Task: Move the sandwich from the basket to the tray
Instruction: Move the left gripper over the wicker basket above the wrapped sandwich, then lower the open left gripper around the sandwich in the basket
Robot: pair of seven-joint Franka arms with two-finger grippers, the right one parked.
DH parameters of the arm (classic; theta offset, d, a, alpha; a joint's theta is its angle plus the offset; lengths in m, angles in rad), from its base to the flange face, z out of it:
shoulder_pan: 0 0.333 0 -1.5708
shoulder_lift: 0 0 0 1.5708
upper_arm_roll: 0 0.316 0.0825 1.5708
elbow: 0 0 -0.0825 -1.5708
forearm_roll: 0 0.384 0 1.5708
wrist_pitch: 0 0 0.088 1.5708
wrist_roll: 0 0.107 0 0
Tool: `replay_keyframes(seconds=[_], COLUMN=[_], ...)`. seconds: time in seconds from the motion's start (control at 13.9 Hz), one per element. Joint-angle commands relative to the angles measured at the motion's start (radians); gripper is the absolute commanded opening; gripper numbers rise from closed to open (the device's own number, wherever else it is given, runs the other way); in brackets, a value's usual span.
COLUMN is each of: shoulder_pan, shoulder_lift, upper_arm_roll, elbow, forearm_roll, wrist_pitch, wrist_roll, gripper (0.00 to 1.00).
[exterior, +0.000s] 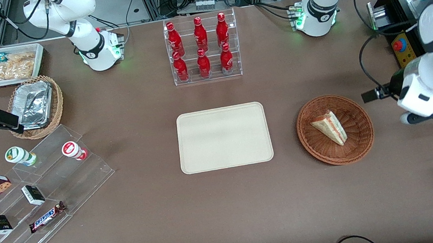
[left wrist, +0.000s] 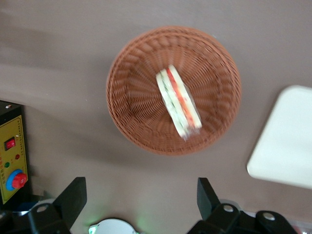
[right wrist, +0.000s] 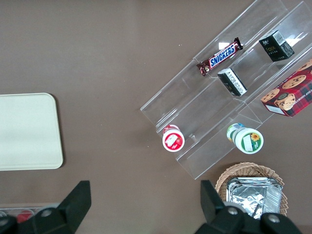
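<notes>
Robotics lab, mock shop layout. Evidence: brown table [exterior: 164,235] with arm bases bolted on; cable bundles and aluminium framing along edge farthest from front camera; emergency-stop box [exterior: 402,49]; acrylic rack of red bottles [exterior: 202,49]; stepped acrylic snack display [exterior: 39,192].

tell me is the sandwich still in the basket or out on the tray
In the basket: the sandwich lies on its weave, the tray bare. The gripper hangs above, jaws open.
</notes>
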Motion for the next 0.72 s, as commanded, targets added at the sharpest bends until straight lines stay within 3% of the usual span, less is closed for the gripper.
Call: replay_keyframes(seconds=[0.0,0.29,0.65], shoulder_pan=[0.007,0.008,-0.013], shoulder_lift=[0.024,0.024,0.075], upper_arm_roll=[-0.009,-0.007,-0.013], elbow=[-0.058,-0.221,-0.258], forearm_roll=[0.040,0.034,0.014], wrist_pitch=[0.084,0.297,0.410], wrist_roll=[-0.071,-0.205,-0.428], gripper=[1.00,1.00,1.00])
